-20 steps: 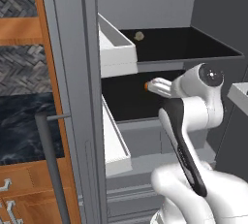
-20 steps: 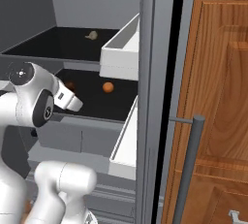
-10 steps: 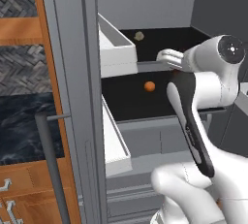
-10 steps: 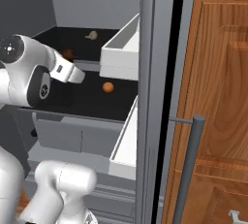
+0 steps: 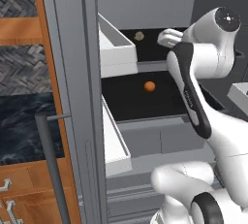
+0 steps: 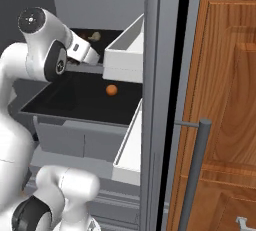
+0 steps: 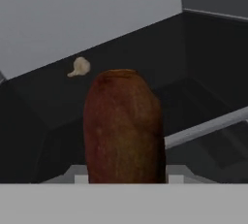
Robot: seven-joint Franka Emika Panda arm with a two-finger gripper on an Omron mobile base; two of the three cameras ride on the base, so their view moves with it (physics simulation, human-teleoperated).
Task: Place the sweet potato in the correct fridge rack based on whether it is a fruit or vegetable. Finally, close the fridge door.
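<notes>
Your hand (image 7: pixel 125 177) is gripping the sweet potato (image 7: pixel 124 126) at the upper fridge rack (image 7: pixel 43 106), with a pale garlic bulb (image 7: pixel 79 67) lying far behind on it.

I counted one sweet potato (image 7: pixel 123 126). There was one small pale garlic-like lump (image 5: pixel 139 36) and one bright orange ball (image 5: pixel 149 86). I saw two dark fridge racks, an upper rack (image 7: pixel 58 106) and a lower rack (image 5: pixel 131 103), four white door bins (image 5: pixel 116 48), and two grey door handles (image 6: pixel 192 175).
</notes>
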